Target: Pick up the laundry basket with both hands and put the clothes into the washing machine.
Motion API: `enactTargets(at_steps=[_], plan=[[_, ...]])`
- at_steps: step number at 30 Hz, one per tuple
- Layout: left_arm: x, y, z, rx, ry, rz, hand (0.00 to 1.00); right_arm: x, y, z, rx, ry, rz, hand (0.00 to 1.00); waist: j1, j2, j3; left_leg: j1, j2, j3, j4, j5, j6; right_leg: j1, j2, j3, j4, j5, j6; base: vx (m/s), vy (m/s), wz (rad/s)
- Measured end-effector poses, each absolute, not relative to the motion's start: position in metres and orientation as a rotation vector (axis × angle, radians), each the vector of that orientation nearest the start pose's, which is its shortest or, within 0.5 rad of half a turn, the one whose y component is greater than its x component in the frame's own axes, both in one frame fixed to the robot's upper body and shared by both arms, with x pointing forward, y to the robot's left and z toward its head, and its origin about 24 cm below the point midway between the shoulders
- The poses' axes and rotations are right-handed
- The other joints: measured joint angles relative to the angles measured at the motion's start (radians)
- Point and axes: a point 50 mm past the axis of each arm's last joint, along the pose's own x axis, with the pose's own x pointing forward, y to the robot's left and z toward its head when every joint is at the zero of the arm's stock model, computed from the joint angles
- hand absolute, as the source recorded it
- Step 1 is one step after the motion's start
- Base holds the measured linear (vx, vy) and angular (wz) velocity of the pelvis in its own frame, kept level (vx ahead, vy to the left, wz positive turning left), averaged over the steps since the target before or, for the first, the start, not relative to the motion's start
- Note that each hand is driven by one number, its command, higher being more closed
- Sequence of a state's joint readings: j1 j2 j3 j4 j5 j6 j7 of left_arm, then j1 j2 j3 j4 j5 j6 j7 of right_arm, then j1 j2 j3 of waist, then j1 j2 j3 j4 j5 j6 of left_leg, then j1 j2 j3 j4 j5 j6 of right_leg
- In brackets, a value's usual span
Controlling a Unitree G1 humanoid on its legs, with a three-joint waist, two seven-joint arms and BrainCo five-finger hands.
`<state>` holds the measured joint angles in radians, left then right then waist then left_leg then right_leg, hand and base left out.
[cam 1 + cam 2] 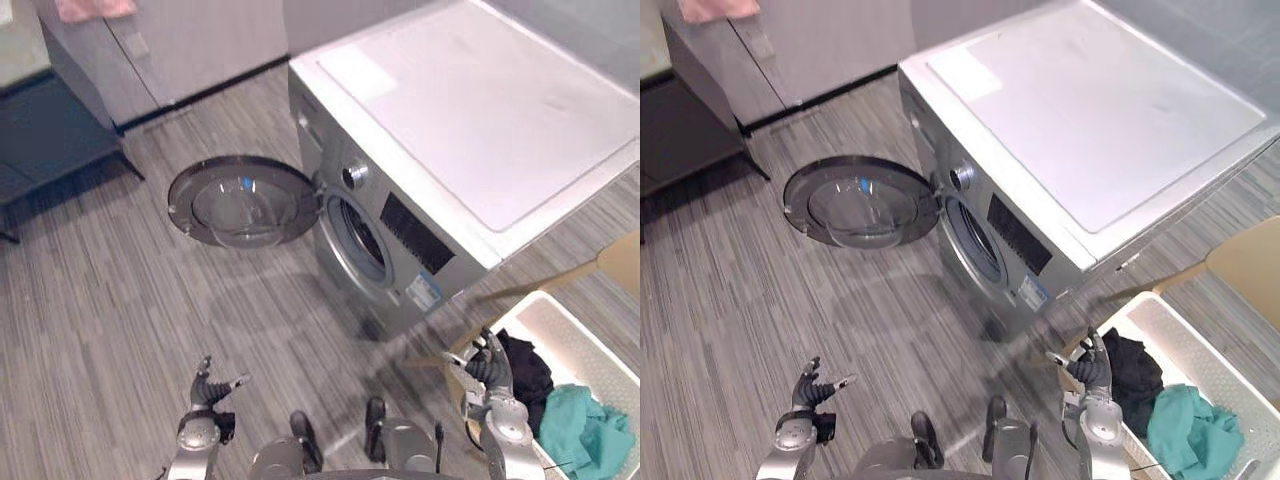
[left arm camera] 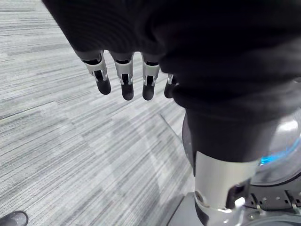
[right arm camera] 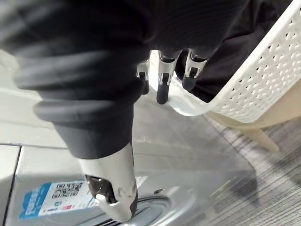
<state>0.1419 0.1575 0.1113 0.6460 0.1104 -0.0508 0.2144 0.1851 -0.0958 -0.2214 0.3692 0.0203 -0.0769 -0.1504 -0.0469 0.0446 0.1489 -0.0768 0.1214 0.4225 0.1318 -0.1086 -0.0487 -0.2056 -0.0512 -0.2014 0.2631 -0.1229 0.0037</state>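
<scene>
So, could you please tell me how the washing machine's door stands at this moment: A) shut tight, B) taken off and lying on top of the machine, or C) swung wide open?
C: the round door hangs swung out to the side of the washing machine, on its hinge, leaving the drum opening uncovered.
</scene>
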Motion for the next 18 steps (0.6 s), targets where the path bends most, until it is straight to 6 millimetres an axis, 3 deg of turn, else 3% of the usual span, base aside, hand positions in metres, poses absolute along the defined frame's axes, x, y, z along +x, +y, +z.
enactTargets(at_steps=[7,9,14,18], plan=[[0.124,0.227,-0.128,0.272,0.851,0.312,0.00,0.149,-0.247,-0.090,-0.075,0.610,-0.475,0.00,-0.028,0.007,-0.030,0.131,-0.002,0.114,-0.080,0.007,-0.010,0.078,0.045,0.114,-0.093,0.052,0.012,0.04,0.025,-0.52],[0.120,0.223,-0.133,0.273,0.885,0.282,0.00,0.150,-0.248,-0.089,-0.074,0.605,-0.480,0.00,-0.051,0.009,-0.030,0.156,-0.003,0.181,-0.095,0.007,-0.010,0.076,0.066,0.191,-0.126,0.091,0.016,-0.05,0.003,-0.93],[0.127,0.211,-0.135,0.277,0.882,0.217,0.00,0.159,-0.248,-0.083,-0.078,0.574,-0.465,0.00,-0.053,0.010,-0.030,0.163,-0.008,0.241,-0.098,0.006,-0.010,0.065,0.085,0.290,-0.186,0.155,0.010,-0.10,-0.034,-0.67],[0.122,0.199,-0.140,0.260,0.908,0.150,0.00,0.168,-0.248,-0.072,-0.088,0.518,-0.440,0.00,-0.053,0.012,-0.030,0.163,-0.016,0.227,-0.109,0.005,-0.010,0.065,0.085,0.302,-0.214,0.175,0.013,-0.12,-0.058,-0.15]])
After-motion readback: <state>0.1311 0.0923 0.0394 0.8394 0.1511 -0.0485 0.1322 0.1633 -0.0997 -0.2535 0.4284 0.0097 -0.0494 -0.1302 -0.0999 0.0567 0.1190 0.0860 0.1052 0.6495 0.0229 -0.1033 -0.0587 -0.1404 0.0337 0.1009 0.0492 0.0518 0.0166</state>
